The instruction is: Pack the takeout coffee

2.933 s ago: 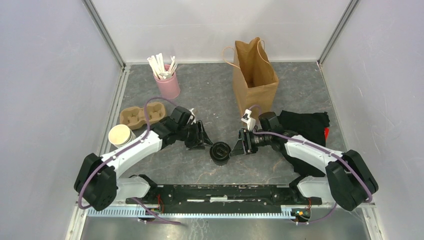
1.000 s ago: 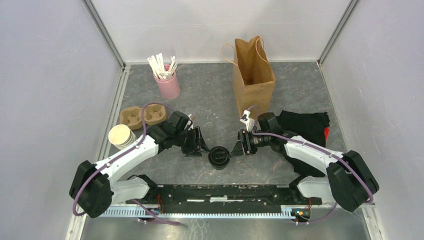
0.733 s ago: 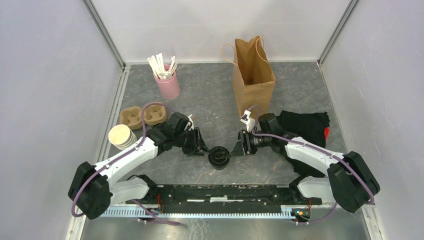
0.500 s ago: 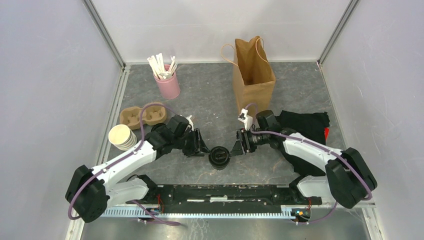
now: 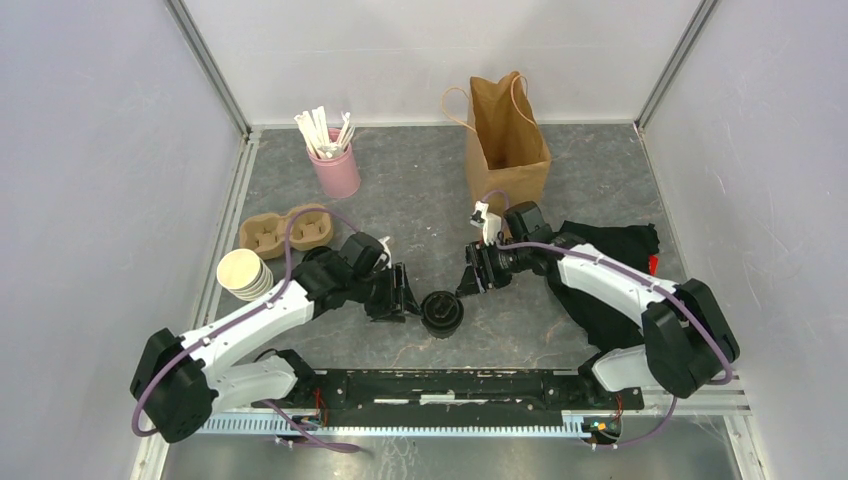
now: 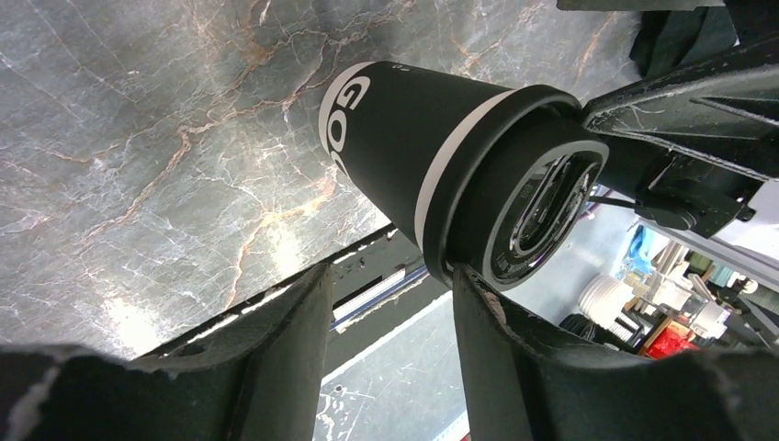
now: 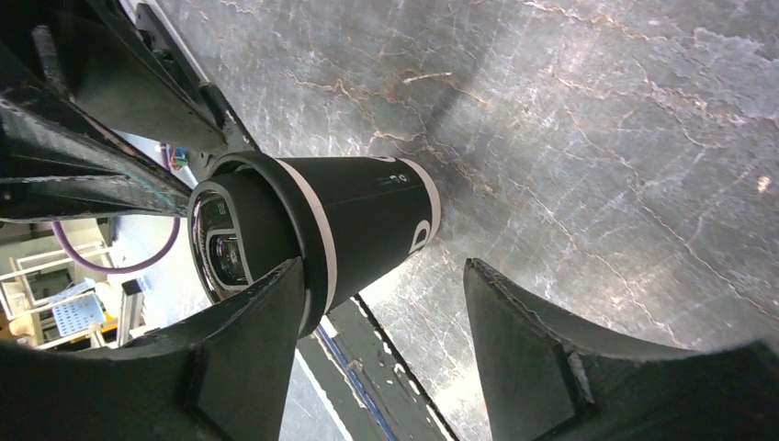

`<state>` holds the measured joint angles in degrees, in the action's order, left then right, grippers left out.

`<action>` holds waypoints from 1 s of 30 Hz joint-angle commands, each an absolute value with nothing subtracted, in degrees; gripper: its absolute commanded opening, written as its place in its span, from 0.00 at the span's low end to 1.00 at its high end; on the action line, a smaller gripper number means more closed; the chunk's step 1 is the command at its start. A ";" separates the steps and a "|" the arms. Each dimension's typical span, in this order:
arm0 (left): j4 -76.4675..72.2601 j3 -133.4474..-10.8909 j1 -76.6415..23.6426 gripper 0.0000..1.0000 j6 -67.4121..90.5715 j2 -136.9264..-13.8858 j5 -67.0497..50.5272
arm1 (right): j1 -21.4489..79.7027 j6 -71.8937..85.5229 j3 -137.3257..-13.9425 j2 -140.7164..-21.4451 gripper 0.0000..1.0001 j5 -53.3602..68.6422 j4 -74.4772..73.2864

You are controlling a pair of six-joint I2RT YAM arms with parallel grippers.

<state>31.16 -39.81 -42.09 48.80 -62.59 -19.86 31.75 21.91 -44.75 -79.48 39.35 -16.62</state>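
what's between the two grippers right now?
The lidded coffee cup stands on the table between left gripper and right gripper, clear in the top view; each wrist view shows it just past open jaws.

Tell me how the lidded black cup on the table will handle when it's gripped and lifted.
The cup stands on its narrower end, so a push near the lid would probably tip it. Its wall widens upward, so a side grip should probably hold. Its fill is hidden, so weight is uncertain.
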 commanded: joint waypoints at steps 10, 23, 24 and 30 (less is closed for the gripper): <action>29.22 -43.81 -36.95 0.62 48.34 -61.88 -22.11 | 30.95 20.60 -42.83 -71.29 0.76 38.44 -23.12; 23.95 -42.54 -36.64 0.60 47.80 -66.47 -26.17 | 31.02 31.99 -32.56 -69.10 0.71 46.87 -7.29; 23.94 -42.33 -36.63 0.60 47.88 -66.37 -26.27 | 30.99 32.16 -32.30 -69.17 0.71 47.14 -6.85; 24.44 -40.62 -36.65 0.58 48.15 -65.20 -25.92 | 31.24 32.98 -31.85 -69.43 0.72 48.07 -5.56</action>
